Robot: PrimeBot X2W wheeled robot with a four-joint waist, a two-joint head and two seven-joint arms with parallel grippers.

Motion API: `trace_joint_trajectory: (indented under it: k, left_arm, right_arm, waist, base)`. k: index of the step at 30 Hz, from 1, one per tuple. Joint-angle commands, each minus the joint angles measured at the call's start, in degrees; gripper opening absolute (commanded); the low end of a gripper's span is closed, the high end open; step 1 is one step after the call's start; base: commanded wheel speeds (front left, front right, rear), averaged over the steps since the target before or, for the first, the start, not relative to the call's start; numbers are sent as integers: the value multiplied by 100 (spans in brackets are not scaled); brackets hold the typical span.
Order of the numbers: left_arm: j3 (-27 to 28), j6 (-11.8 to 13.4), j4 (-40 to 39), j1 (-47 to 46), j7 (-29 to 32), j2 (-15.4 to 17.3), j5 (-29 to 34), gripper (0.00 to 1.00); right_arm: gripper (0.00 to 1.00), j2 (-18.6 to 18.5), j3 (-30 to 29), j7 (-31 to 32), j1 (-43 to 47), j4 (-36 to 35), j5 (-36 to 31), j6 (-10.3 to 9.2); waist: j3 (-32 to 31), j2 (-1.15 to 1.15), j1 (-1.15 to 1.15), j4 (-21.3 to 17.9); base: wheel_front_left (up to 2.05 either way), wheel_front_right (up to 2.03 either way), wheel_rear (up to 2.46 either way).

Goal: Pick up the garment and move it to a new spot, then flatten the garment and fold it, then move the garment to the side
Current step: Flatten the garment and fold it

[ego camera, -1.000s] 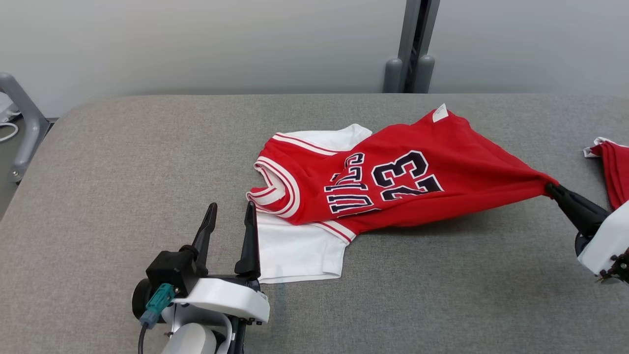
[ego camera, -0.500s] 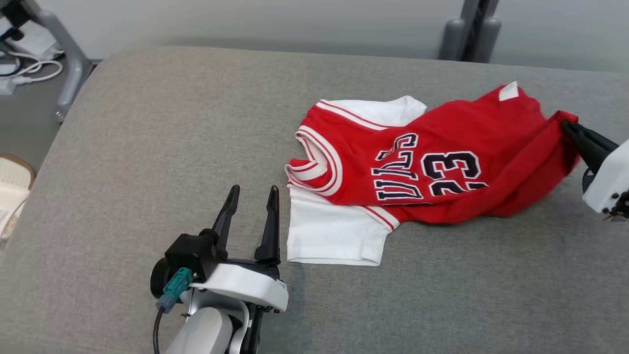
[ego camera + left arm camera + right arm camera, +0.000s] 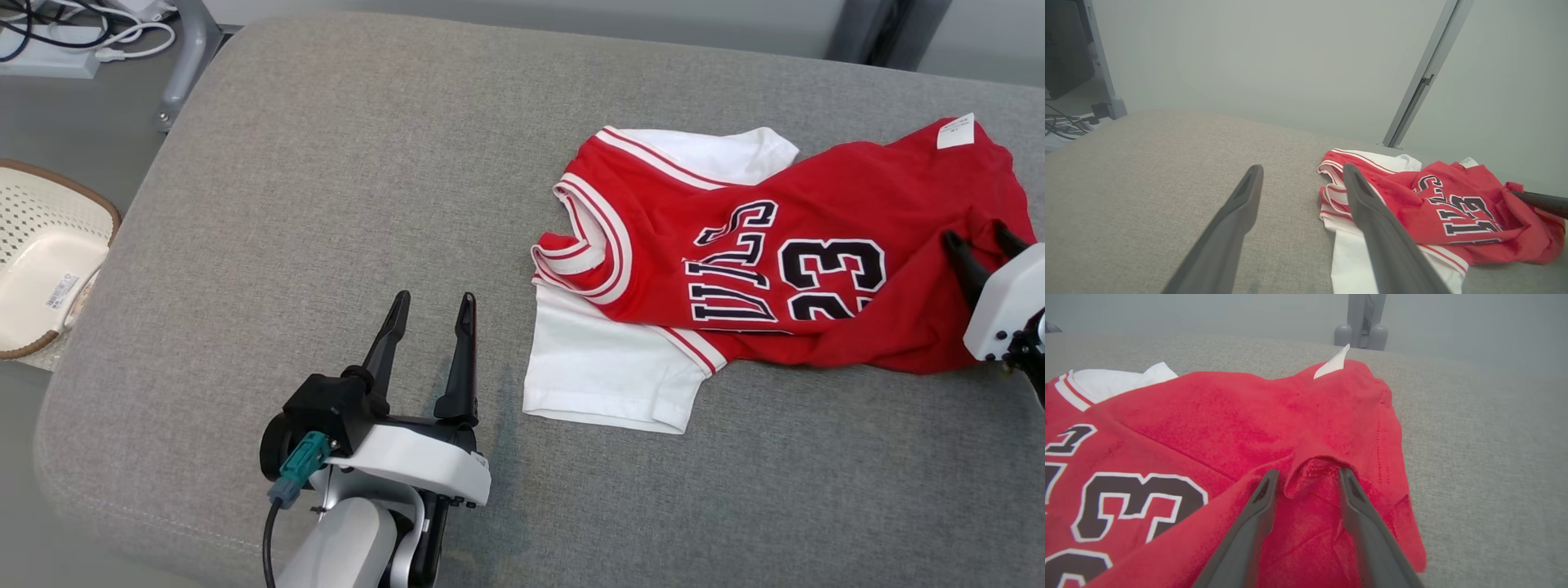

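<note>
Head view, bottom of the frame first: the left gripper [image 3: 434,298] sits low and left of centre over the grey padded table [image 3: 326,204]; its two dark fingers point up the frame, jaws wide apart, nothing between them; the left wrist view has the same left gripper [image 3: 1302,168] with bare grey cloth in the gap. Just right of those fingers lies the white sleeve [image 3: 604,376], flat on the table, close to the near finger but apart from it. Up and to the right, there's the garment, a red jersey [image 3: 857,188] with a white-trimmed collar and dark lettering and a 23; it lies rumpled across the right half of the frame, its hem end bunched at the right edge. There the right gripper [image 3: 976,234] comes in from the right edge, tips over the red cloth; jaws apart. Right wrist view now: the right gripper [image 3: 1308,473] straddles a raised fold of the red jersey [image 3: 1249,416]; the fold stands between the parted fingers, not pinched flat, and whether the tips touch it I cannot tell. Beyond the fold, a white label [image 3: 1333,363] sticks up at the jersey's far corner; in the head view that white label [image 3: 955,131] sits upper right. Farther back: a woven basket [image 3: 49,253] at the left edge off the table, cables [image 3: 82,33] in the upper left corner, a grey post [image 3: 890,33] at the top right.
</note>
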Motion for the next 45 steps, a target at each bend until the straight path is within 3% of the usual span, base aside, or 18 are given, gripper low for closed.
trace_joint_trajectory:
  k: [1, 9, 15, 22, 33, 45]
  left_arm:
    - [23, 16, -12, -81, -25, 22, 16, 100]
    - [177, -37, 78, 8, -26, 22, 112, 100]
    - [329, -111, 201, 182, -26, 25, 204, 100]
    - [442, -141, 301, 371, -26, 25, 247, 100]
    - [524, -186, 589, 662, -25, 25, 329, 100]
    - [118, -5, 1906, 363, 36, 24, -59, 100]
  right_arm:
    - [100, 11, 32, -119, -142, 65, -40, 0]
    - [100, 105, 269, -836, -81, 111, 140, -1]
    - [100, 47, 256, -1429, 364, -382, 553, -1]
    - [100, 14, -32, -1810, 1065, -873, 676, -1]
    - [100, 608, -1659, -1879, 2470, -2312, -382, -1]
    - [100, 1073, -2195, -1791, 2939, -2906, -1043, -1]
  waist:
    - [-17, 0, 0, -52]
    - [-318, 0, 0, -515]
    - [-668, 0, 0, -1054]
    - [-959, 0, 0, -1325]
    - [-1150, 0, 0, -1533]
    - [-1056, 0, 0, -1576]
  base:
    - [0, 0, 0]
    - [0, 0, 0]
    - [0, 0, 0]
    - [0, 0, 0]
    - [0, 0, 0]
    - [0, 0, 0]
